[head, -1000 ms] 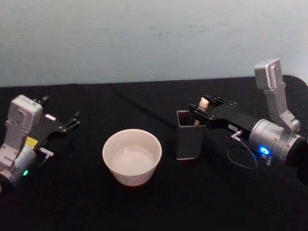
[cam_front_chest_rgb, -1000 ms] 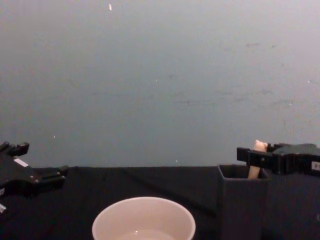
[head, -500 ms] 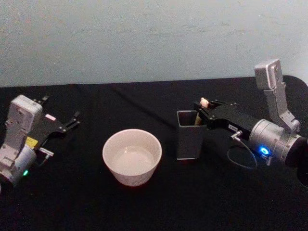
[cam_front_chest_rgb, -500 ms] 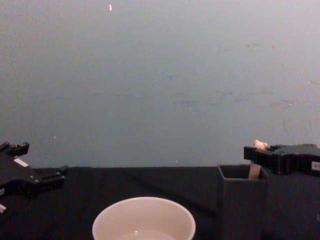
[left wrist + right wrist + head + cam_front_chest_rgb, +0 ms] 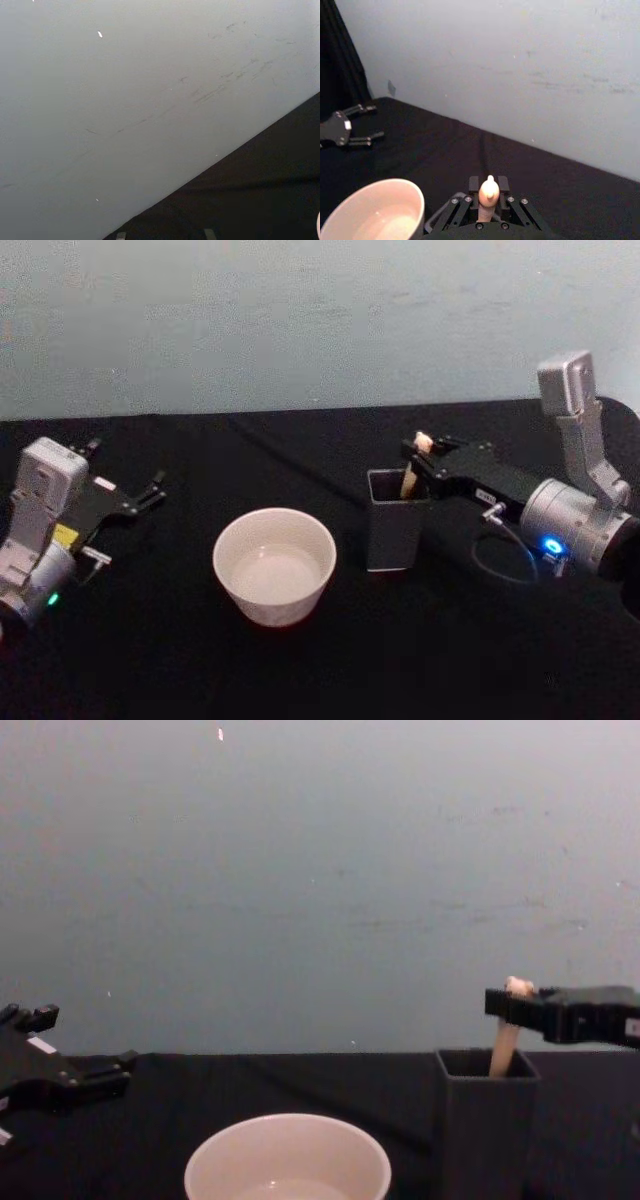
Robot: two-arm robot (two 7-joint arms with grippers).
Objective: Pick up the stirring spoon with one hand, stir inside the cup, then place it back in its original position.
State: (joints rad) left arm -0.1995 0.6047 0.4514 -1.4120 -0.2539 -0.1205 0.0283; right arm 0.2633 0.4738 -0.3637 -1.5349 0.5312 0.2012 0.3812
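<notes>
Stirring spoon [image 5: 409, 478] pinched, foot down in its holder

From where I stand, the stirring spoon is nearly upright in the dark grey holder [image 5: 392, 535]. Its pale handle pokes above the rim and its metal bowl is hidden inside. The right claw [image 5: 421, 450] reaches in from the right and is pressed onto the handle just under the bear-head knob. That looks the right spot. The spoon is surely light and stiff, but slim and smooth, so it could swivel or slide in the pinch, and the knob should act as a stop. It wants lifting straight up to clear the holder's thin walls. The cream cup [image 5: 272, 608] sits near the holder on its left, apart from it, on the black desk [image 5: 330, 680]. The left claw [image 5: 150, 490] is at the far left, low over the desk, fingers spread, idle.
</notes>
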